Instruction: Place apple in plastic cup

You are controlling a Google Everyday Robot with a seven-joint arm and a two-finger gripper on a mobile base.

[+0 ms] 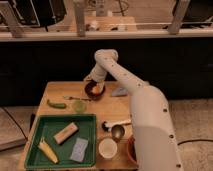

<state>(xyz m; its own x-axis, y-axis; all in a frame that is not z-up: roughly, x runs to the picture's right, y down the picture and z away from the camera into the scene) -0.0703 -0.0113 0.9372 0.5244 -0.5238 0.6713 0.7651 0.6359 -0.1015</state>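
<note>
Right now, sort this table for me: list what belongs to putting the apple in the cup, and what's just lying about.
For the job:
apple, at the brown bowl
white cup, near the front edge
gripper, just over the bowl

Lying about:
pepper
tray with corn and sponge
ladle

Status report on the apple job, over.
Gripper at the dark bowl. Apple in that bowl, not yet in a cup. Metal scoop lies between bowl and white cup.
</note>
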